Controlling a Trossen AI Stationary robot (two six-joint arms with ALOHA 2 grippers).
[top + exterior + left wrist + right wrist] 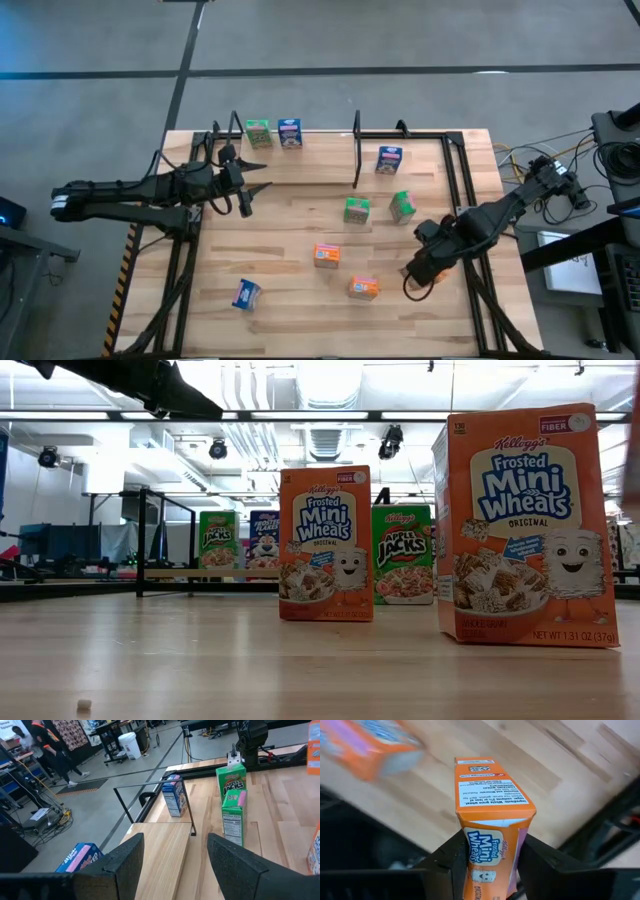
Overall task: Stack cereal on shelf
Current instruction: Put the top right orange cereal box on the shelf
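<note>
Clamped between the two dark fingers of the right gripper [490, 865] is an orange cereal box [492, 815]; its front reads "Frosted Mini Wheats" and its side carries a white panel of small print too fine to read. In the high view that gripper [415, 277] sits near the right edge of the table [290, 320], just beside another orange box [363, 288] standing toward the near edge. A third orange box [327, 255] stands near the middle. From table height both standing orange boxes read "Kellogg's Frosted Mini Wheats Original", and the closer one [530, 525] adds "Fiber" and "Net Wt 1.31 oz (37g)". A green box [403, 555] behind them reads "Apple Jacks".

Jaws of the left gripper [258, 190] stand wide apart and hold nothing, hovering near the far left corner beside the shelf [300, 150]. On that shelf at the far edge stand one green box [258, 133] and one blue box [290, 133]. Another blue box [246, 294] lies near the near left corner.
</note>
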